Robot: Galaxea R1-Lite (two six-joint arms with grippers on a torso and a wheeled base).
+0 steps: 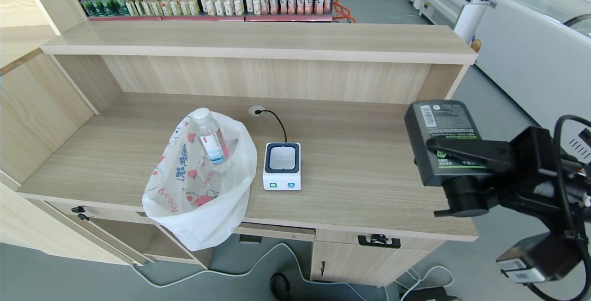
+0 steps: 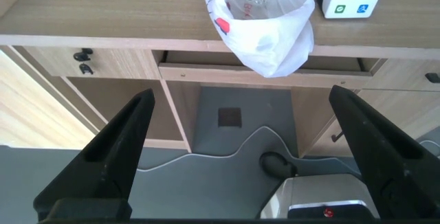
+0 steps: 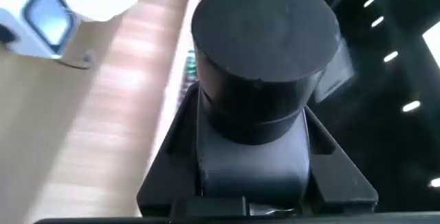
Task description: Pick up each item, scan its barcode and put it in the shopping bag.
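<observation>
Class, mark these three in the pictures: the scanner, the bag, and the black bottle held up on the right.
scanner [image 1: 282,159]: head view, on its glass window.
bag [image 1: 203,227]: head view, on its white lower fold.
black bottle [image 1: 443,123]: head view, on its labelled side.

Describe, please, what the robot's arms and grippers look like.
The right gripper is black with long, flat fingers. Black cables loop over its arm, and a dark box with a white label sits beneath. The left gripper has two black, wedge-shaped fingers.
</observation>
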